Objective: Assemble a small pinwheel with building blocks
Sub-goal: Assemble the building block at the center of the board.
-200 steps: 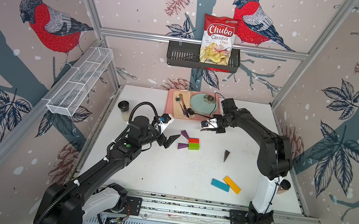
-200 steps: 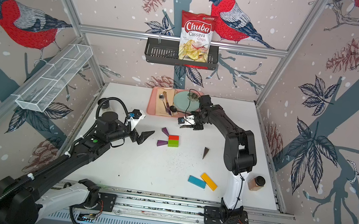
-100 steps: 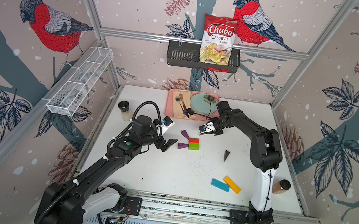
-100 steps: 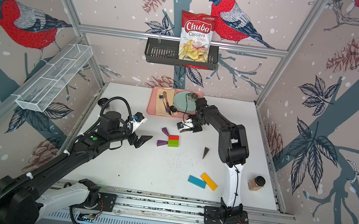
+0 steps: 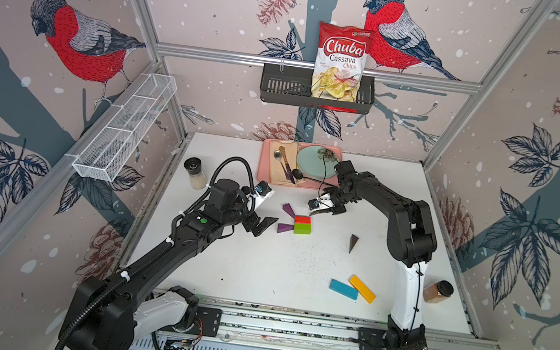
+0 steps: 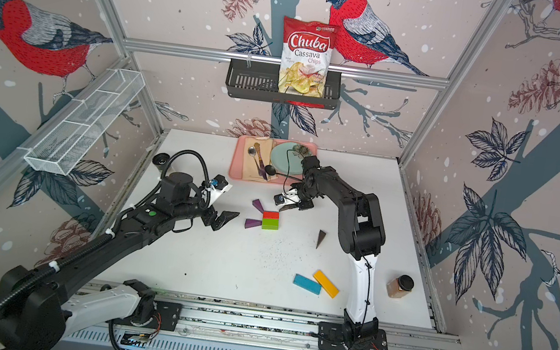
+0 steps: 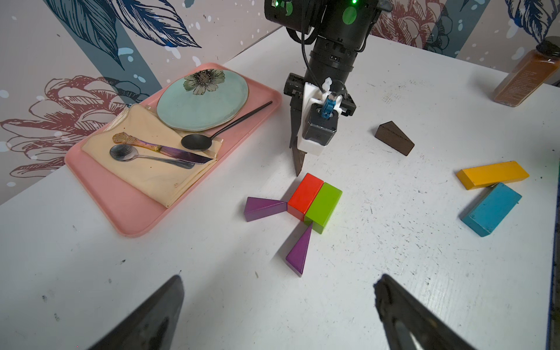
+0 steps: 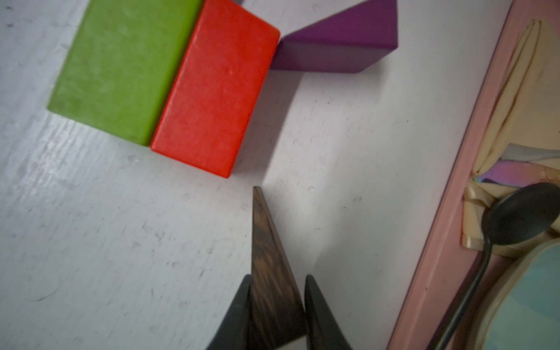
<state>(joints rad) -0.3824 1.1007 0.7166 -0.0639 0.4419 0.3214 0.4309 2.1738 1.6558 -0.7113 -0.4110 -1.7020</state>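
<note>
The red block (image 5: 302, 219) and green block (image 5: 302, 228) lie side by side mid-table, with two purple wedges (image 5: 289, 210) (image 5: 285, 228) touching their left corners. My right gripper (image 5: 319, 209) is shut on a dark brown wedge (image 8: 266, 248), whose tip points down just beyond the red block's (image 8: 215, 97) far right corner. A second dark brown wedge (image 5: 353, 243) lies loose to the right. The blue bar (image 5: 343, 289) and yellow bar (image 5: 361, 288) lie together at the front right. My left gripper (image 5: 264, 224) hovers open left of the purple wedges, holding nothing.
A pink tray (image 5: 262, 166) with a plate, napkin and cutlery sits at the back, close behind my right gripper. A pale spice jar (image 5: 194, 172) stands at the back left. A brown one (image 5: 437, 291) stands at the right edge.
My right gripper has lowered the dark brown wedge toward the table, and its elbow has swung inward. The left arm has barely shifted.
</note>
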